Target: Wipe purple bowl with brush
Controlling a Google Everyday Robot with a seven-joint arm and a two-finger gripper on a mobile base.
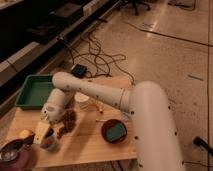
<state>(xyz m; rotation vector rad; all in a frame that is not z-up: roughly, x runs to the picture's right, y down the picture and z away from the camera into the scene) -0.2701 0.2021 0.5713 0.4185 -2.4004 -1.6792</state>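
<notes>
The purple bowl (11, 156) sits at the table's front left corner, cut off by the frame edge, with something pale grey inside it. My gripper (41, 135) hangs high over the table, to the right of the bowl and well away from its rim. The white arm (95, 92) reaches in from the right across the table. I cannot make out the black brush; a dark streak lies at the bowl's upper rim (16, 146), but I cannot tell what it is.
A small grey-blue cup (48, 144) stands well below the gripper. A dark reddish cluster (67, 123) lies beside it. A reddish-brown bowl (114, 131) holds a blue-green thing. A white cup (82, 101) and a green tray (35, 92) stand behind. Cables cross the floor.
</notes>
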